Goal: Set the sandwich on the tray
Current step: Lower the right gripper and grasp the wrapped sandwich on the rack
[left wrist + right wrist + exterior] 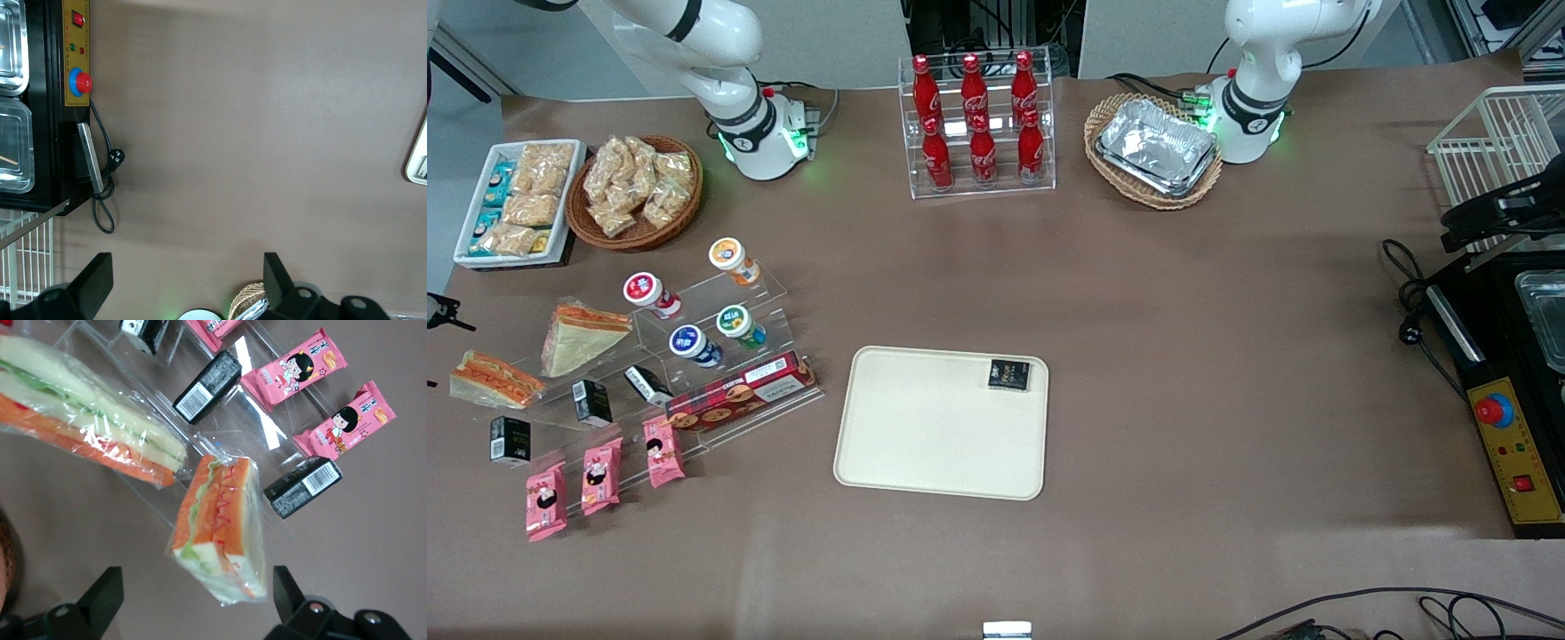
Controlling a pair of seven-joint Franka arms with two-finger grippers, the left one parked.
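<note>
Your gripper (195,577) hangs over the sandwich (217,527), fingers (100,600) spread wide, gripping nothing. In the front view, the sandwich (494,380) lies at mid-height of the frame at the working arm's end of the table, well apart from the tray (934,427) in the lower middle. Black boxes (303,487) beside it show white barcode labels. The pink packs (303,370) carry a cartoon girl. Top centre of the front view, red bottles (978,124) read Coca-Cola.
</note>
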